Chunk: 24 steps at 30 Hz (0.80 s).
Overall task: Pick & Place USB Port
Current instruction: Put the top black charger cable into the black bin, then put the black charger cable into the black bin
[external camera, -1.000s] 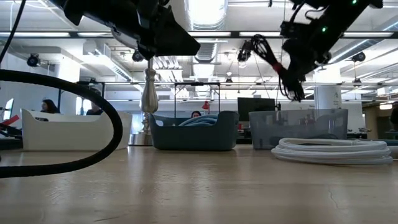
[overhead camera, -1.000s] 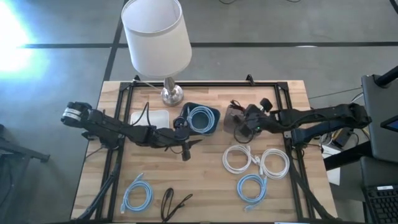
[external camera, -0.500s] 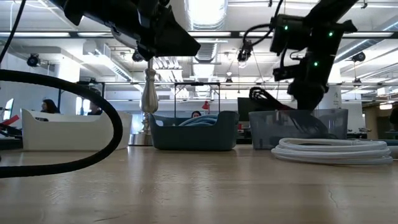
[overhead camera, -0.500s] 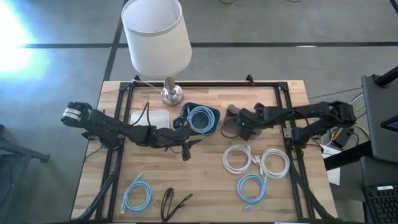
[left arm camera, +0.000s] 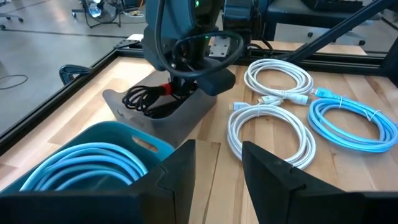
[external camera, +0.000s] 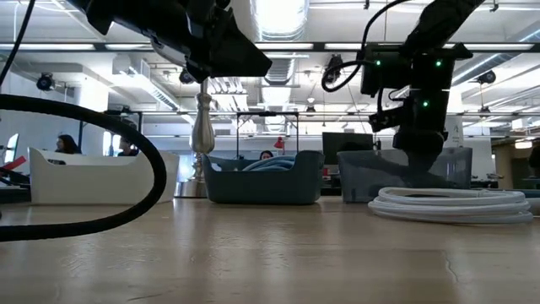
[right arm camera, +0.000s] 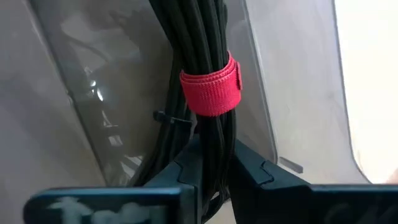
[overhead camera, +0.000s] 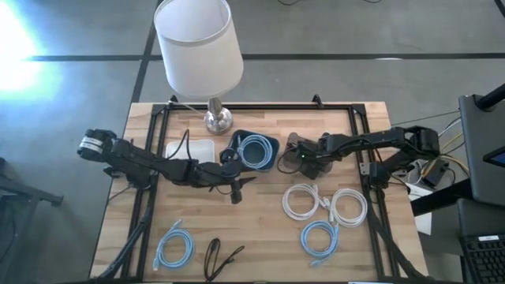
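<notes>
A black USB cable bundle (right arm camera: 208, 43), bound by a red strap (right arm camera: 211, 84), reaches down into the grey see-through bin (left arm camera: 186, 115) at mid-table right. My right gripper (overhead camera: 304, 160) is shut on it and points steeply down over the bin; it also shows in the low view (external camera: 419, 139). The bundle's lower loops (left arm camera: 149, 96) lie inside the bin. My left gripper (left arm camera: 217, 168) hangs open with nothing in it, just near of the teal bin (overhead camera: 272, 158), which holds a light blue cable coil (overhead camera: 254, 148). My right gripper pinches the black bundle between its two fingers (right arm camera: 249, 165), just behind the red strap (right arm camera: 211, 99). The fingers come from above, slanting down, and lie along the bundle. The bundle hangs ahead of them into the grey bin, its loops (left arm camera: 146, 99) inside.
A lamp (overhead camera: 197, 47) stands at the far edge, with a white bin (overhead camera: 193, 148) left of the teal one. Two white coils (overhead camera: 304, 201) and a blue coil (overhead camera: 319, 237) lie near right; another blue coil (overhead camera: 173, 244) and a black cable (overhead camera: 221, 254) lie near left.
My right gripper has come down toward the grey bin and a little toward the table's near edge, tipping from a shallow slant to point steeply down. The black bundle, which hung in the air above the bin, now reaches into it.
</notes>
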Tool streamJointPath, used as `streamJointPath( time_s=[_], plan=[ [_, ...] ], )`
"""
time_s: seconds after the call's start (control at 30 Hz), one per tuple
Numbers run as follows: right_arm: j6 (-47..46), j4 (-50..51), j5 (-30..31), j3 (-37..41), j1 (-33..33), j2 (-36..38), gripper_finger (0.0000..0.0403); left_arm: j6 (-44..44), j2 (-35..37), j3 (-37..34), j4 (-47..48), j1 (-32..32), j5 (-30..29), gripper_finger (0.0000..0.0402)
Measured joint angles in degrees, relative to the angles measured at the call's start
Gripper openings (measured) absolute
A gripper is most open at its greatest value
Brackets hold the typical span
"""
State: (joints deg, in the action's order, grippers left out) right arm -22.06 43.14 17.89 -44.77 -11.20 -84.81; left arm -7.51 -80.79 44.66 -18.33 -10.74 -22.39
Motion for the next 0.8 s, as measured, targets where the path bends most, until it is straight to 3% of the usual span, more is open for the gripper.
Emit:
streamJointPath(
  time_s=[0.47,0.8],
  plan=[
    [-0.01,0.40,0.09,-0.02,0.04,0.88,0.0117,0.00,0.02,0.00,1.40,0.00,0.00,0.0135],
    [-0.31,0.63,0.09,-0.61,0.05,8.21,0.0144,-0.19,0.02,0.00,1.44,0.02,0.00,0.0135]
  ],
)
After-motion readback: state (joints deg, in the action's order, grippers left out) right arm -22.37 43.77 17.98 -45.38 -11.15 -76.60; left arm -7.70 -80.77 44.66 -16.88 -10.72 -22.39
